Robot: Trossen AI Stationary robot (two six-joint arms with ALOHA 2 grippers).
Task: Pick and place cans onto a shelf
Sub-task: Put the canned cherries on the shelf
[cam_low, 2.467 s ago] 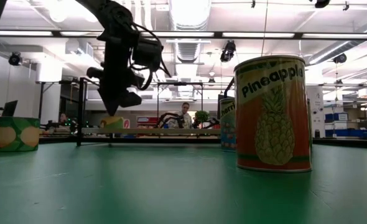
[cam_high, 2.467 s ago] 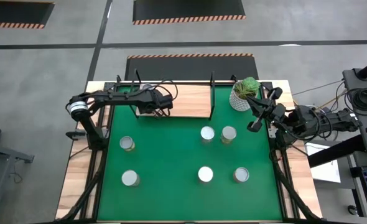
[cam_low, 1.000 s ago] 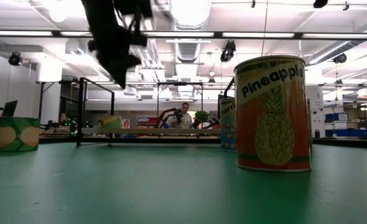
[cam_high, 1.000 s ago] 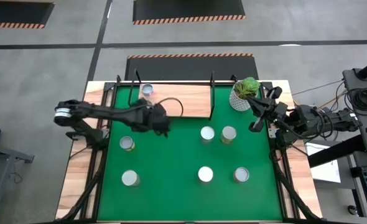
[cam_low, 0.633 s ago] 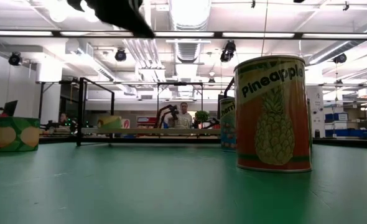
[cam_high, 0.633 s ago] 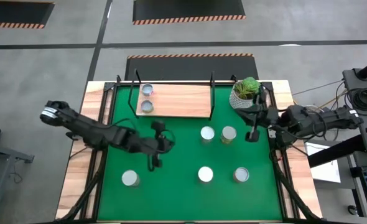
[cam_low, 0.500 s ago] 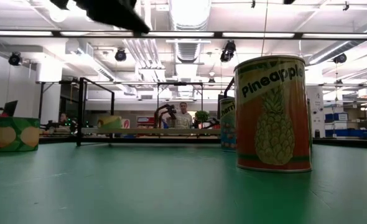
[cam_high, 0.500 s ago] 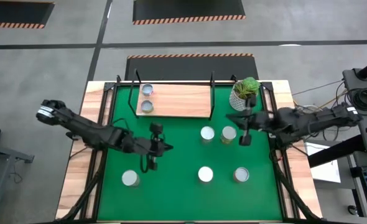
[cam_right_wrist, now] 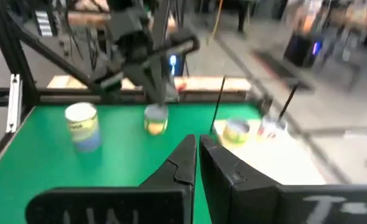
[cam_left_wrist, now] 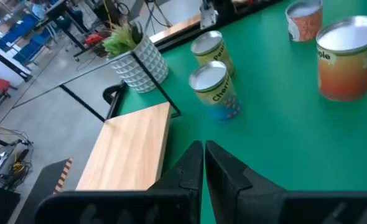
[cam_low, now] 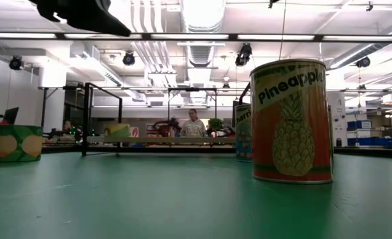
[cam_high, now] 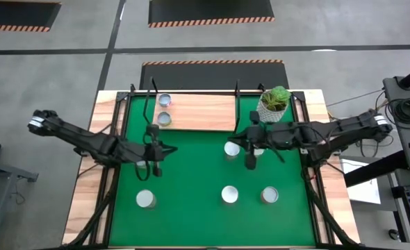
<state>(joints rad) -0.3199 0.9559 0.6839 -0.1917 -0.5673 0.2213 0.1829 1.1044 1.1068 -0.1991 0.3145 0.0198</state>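
Observation:
The light-wood shelf point(cam_high: 198, 112) lies at the mat's far edge, with two cans point(cam_high: 165, 101) point(cam_high: 165, 119) standing at its left end. Several more cans stand on the green mat: two at the middle right point(cam_high: 231, 148), three along the near side point(cam_high: 145, 199) point(cam_high: 229, 195) point(cam_high: 269, 195). My left gripper point(cam_high: 154, 168) hovers over the mat's left part, shut and empty; its fingers also show in the left wrist view point(cam_left_wrist: 203, 155). My right gripper point(cam_high: 250, 163) hovers above the two middle cans, shut and empty point(cam_right_wrist: 198, 146).
A white pot with a green plant point(cam_high: 273, 104) stands at the shelf's right end. The shelf's black frames point(cam_high: 149, 104) rise at its ends. In the low view a pineapple can point(cam_low: 292, 119) stands close and a person shows far behind the table.
My left gripper has gone from beside the shelf toward the table's near edge, then toward the left, staying shut. My right gripper has swung from the table's right edge toward the left, out over the mat to the two middle cans. No can has moved.

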